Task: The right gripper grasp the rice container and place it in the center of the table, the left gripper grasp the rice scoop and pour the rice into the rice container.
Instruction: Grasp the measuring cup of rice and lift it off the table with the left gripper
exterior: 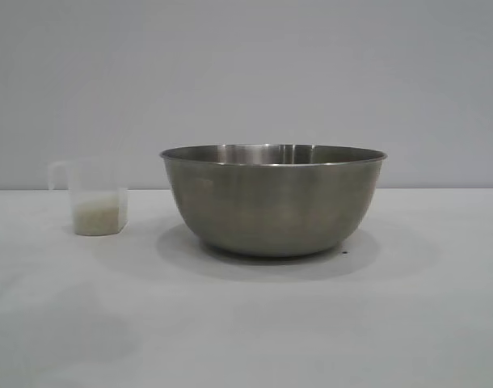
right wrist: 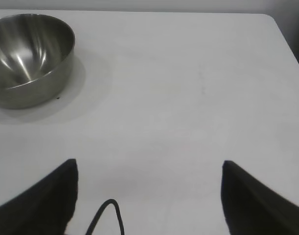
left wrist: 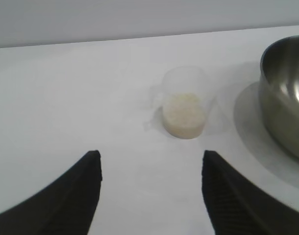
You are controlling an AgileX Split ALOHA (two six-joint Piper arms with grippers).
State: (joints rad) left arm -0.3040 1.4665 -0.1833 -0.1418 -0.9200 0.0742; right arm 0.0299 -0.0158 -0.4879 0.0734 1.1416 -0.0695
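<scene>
The left tool (left wrist: 149, 188) stands well open with nothing between its two dark fingers (left wrist: 71, 196); it touches nothing, and bare tabletop (left wrist: 66, 98) lies in the gap. Ahead of it, at its twelve o'clock, sits the rice scoop (left wrist: 185, 103), upright on the tabletop and apart from the fingertips. The rice (left wrist: 184, 112) fills only its lower part as a pale layer. The scoop's clear walls nearly melt into the white surface, so its rim is faint and its handle is hard to make out from the wrist; in the exterior view the handle shows dimly at the nine o'clock side of the scoop (exterior: 97, 198).

The right tool (right wrist: 149, 196) is open wider still and likewise empty, poised over bare tabletop with a thin black cable (right wrist: 108, 215) looping between its fingers. The rice container (right wrist: 29, 56) lies well off from it, toward ten o'clock in its own picture, and is cut by the picture's edge.

From outside, the rice container (exterior: 272, 198) stands upright near the middle of the tabletop (exterior: 311, 323), the scoop just beside it at nine o'clock, not touching. Neither tool nor arm shows in that view. The container's inside is hidden there; the right wrist view shows no grains in it.
</scene>
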